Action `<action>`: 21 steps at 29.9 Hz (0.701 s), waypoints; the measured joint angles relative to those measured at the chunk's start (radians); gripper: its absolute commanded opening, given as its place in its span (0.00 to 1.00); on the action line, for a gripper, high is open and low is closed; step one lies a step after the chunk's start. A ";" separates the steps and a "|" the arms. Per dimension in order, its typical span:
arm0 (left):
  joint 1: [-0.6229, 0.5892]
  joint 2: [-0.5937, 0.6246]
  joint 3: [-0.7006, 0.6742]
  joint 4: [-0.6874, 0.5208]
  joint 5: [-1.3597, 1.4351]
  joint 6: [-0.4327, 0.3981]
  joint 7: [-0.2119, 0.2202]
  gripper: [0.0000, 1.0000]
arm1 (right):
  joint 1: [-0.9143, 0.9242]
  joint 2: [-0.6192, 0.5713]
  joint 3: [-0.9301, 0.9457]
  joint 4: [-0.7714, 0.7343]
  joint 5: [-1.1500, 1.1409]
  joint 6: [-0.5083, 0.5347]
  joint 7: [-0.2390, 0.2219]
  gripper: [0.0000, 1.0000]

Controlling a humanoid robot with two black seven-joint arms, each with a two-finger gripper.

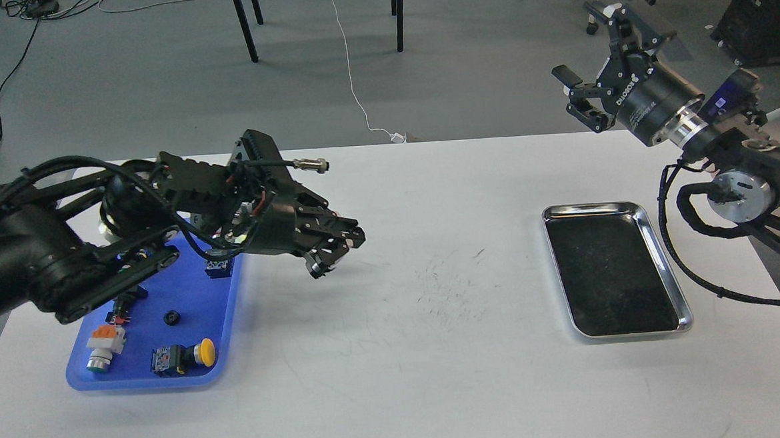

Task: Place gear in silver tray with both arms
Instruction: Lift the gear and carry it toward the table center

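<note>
The gear, a tiny black toothed disc, lies in the blue tray among push-button switches. The silver tray lies on the right of the white table, and nothing shows in it. My left gripper hangs above the table just right of the blue tray, pointing right and down. Its dark fingers overlap, and I see nothing between them. My right gripper is open and empty. It is raised high, beyond the table's far edge, up and behind the silver tray.
A yellow-capped switch and an orange-and-green one lie in the blue tray. My left arm hides other switches. Bare scuffed tabletop lies between the trays. Chair and table legs stand on the floor behind.
</note>
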 measured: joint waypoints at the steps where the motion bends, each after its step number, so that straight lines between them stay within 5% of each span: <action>1: -0.011 -0.036 0.026 0.021 0.000 -0.001 0.000 0.17 | 0.032 0.001 -0.024 0.000 0.010 -0.011 0.000 0.99; 14: -0.070 -0.463 0.160 0.349 0.000 -0.002 0.000 0.18 | 0.121 0.017 -0.102 -0.002 0.021 -0.065 0.000 0.99; 21: -0.069 -0.502 0.217 0.431 0.000 -0.002 0.000 0.18 | 0.117 0.014 -0.112 -0.005 0.021 -0.066 0.000 0.99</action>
